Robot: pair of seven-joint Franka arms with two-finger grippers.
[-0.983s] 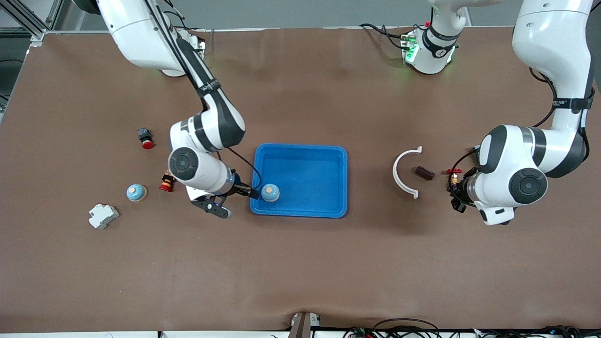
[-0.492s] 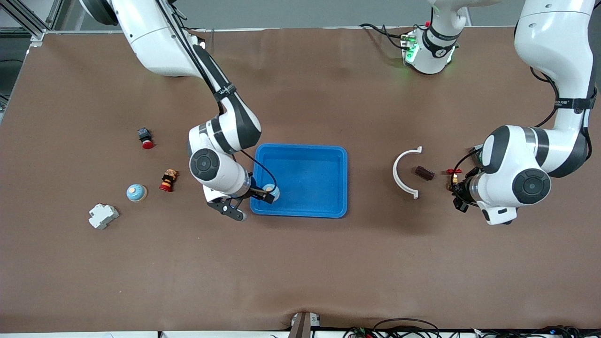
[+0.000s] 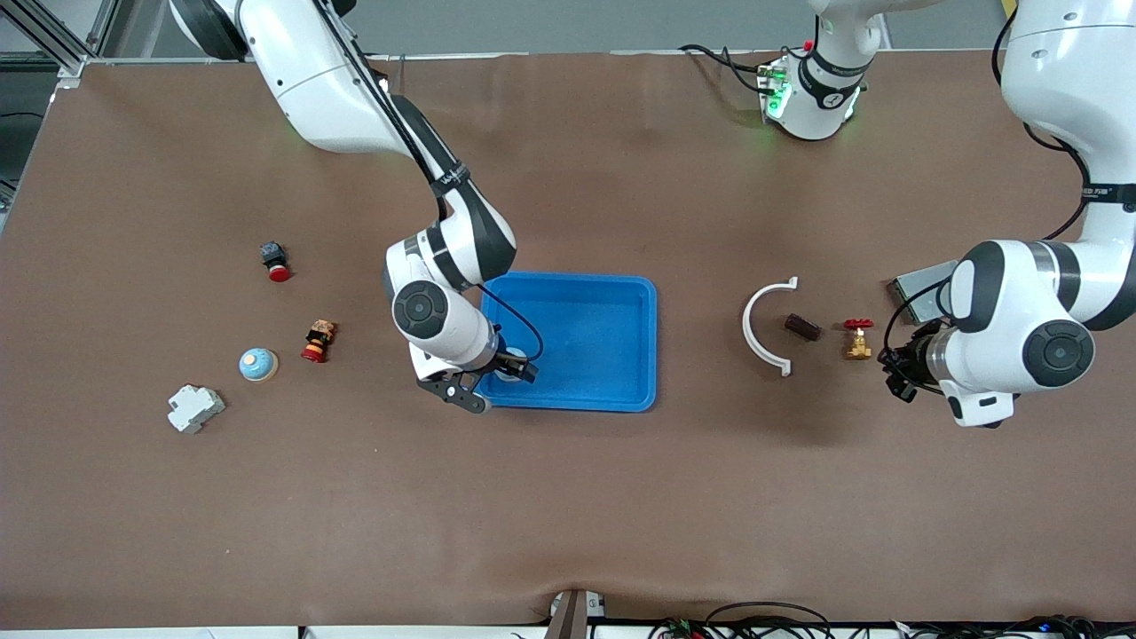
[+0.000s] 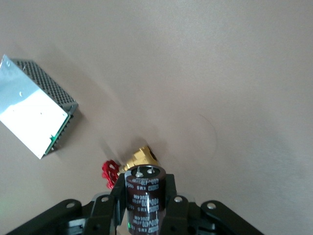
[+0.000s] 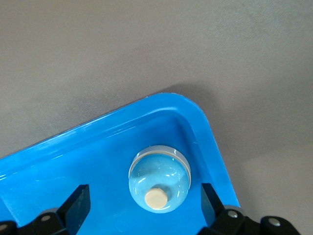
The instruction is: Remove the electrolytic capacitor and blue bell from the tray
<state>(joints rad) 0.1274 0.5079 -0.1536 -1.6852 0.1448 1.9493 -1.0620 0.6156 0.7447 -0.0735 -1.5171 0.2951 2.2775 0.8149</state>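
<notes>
A light blue bell [image 5: 159, 180] with a cream button sits in a corner of the blue tray [image 3: 586, 342], the corner nearest the front camera at the right arm's end. My right gripper [image 3: 509, 369] is open over it, with one finger on each side and apart from it; in the right wrist view [image 5: 143, 201] the gap is wide. In the front view the gripper mostly hides the bell. My left gripper [image 3: 895, 378] is shut on a dark brown capacitor [image 4: 144, 193], held above the table near the brass valve [image 3: 857, 341].
A second bell [image 3: 258, 364], two red buttons [image 3: 276, 262] [image 3: 316, 342] and a white breaker [image 3: 194, 407] lie toward the right arm's end. A white curved clip [image 3: 761, 327], a dark brown part [image 3: 801, 327] and a silver box [image 3: 919, 282] lie toward the left arm's end.
My right gripper has moved from beside the tray to over the bell in it. My left gripper has drawn away from the valve toward its end of the table, uncovering the silver box.
</notes>
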